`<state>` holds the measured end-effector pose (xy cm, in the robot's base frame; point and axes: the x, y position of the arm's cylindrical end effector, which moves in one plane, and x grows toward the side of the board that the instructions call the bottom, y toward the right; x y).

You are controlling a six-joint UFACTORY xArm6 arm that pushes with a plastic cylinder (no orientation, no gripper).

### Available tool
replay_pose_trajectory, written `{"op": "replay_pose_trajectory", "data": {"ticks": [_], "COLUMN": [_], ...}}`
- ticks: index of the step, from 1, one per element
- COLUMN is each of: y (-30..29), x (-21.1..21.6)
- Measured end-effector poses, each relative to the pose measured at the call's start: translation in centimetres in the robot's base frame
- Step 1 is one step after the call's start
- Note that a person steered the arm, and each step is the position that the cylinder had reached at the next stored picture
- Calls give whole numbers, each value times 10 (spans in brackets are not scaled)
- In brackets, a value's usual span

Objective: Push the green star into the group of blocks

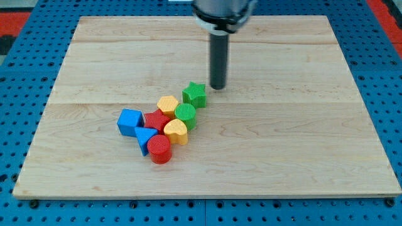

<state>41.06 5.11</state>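
Observation:
The green star (195, 94) lies near the board's middle, at the upper right end of the group of blocks. It touches or nearly touches the green round block (186, 115) and the yellow hexagon (168, 104). My tip (218, 87) rests on the board just to the right of the star and a little above it, with a small gap between them. The group also holds a red block (156, 120), a yellow heart (176, 132), a blue cube (130, 122), a blue triangle (146, 138) and a red cylinder (160, 150).
The wooden board (301, 144) lies on a blue pegboard surface (19, 75). The arm's dark body (223, 12) hangs over the board's top edge.

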Motion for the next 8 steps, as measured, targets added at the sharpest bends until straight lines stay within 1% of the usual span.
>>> {"op": "replay_pose_trajectory", "data": {"ticks": [1,2,3,5,7,8], "y": [27,-2,-50,-124,-144,-193], "x": [37,26,19,12,3,-10]}}
